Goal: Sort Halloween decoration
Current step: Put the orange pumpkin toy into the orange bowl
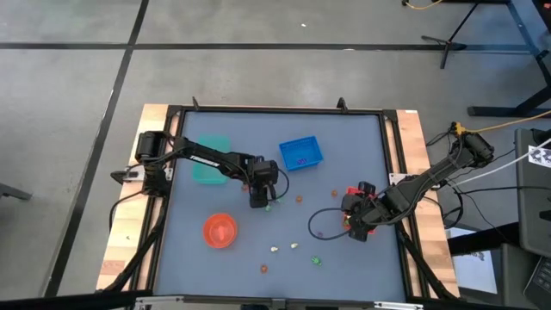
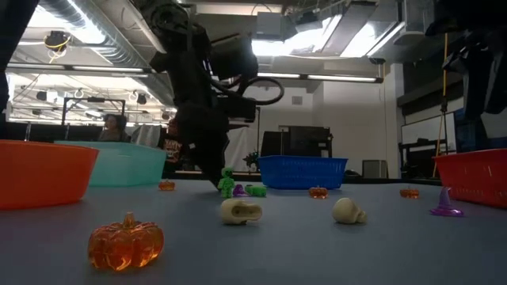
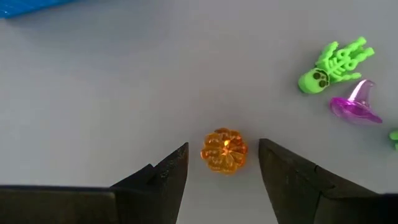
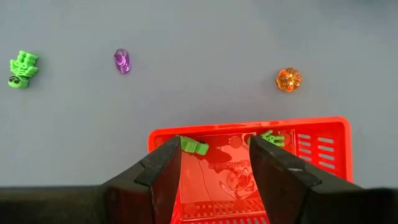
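The tiny trinkets lie scattered on the grey table. My left gripper is open and points down near the table's middle. Its fingers stand on either side of an orange pumpkin that rests on the table, with a gap on each side. A green skeleton and a purple witch hat lie close by. My right gripper is open and hovers over the red tray at the table's right. Green trinkets lie in that tray.
A teal tray and a blue tray sit toward the far side, and an orange bowl sits near the front left. Cream skulls, another pumpkin and a purple hat lie near the front edge. A raised frame borders the table.
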`<state>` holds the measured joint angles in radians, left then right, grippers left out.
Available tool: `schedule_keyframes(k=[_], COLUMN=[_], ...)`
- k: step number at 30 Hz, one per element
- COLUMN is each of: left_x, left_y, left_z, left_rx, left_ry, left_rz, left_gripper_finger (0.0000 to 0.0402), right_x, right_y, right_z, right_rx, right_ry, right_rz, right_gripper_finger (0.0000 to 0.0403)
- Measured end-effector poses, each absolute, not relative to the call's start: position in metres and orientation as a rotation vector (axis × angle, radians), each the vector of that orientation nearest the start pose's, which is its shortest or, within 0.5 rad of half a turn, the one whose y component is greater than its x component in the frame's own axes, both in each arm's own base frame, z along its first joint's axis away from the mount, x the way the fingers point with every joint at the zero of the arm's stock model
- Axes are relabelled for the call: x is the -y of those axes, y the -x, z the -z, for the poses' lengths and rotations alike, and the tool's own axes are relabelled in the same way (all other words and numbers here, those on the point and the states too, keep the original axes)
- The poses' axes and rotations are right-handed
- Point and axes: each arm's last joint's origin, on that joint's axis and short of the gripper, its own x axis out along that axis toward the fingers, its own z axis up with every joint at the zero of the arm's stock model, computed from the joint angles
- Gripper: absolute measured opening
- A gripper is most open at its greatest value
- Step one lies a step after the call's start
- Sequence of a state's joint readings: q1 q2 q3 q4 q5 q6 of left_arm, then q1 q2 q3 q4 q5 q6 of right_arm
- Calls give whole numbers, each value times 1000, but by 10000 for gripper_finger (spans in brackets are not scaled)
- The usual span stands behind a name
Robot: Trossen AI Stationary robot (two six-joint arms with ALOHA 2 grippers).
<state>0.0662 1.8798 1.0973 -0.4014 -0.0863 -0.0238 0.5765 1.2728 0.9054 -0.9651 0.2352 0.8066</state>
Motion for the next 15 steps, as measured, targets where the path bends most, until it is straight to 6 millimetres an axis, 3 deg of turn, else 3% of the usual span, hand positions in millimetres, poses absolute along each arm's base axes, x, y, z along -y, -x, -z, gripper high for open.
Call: schedule_keyframes(k=[6,15], left_x=[-26,-26], left_y=[-352,-352], left_z=[-135,-135], left_rx=[-1183,-1183], left_ry=[8,8], left_rz=[-150,-149], left_gripper_finger=[177,134], right_x=[-112,-112], right_y=[-185,-185], right_z=[-231,-231], right_rx=[-1224,-1219], right_ry=[-172,-169], right_rz=[213,217], right_gripper_finger=[189,189])
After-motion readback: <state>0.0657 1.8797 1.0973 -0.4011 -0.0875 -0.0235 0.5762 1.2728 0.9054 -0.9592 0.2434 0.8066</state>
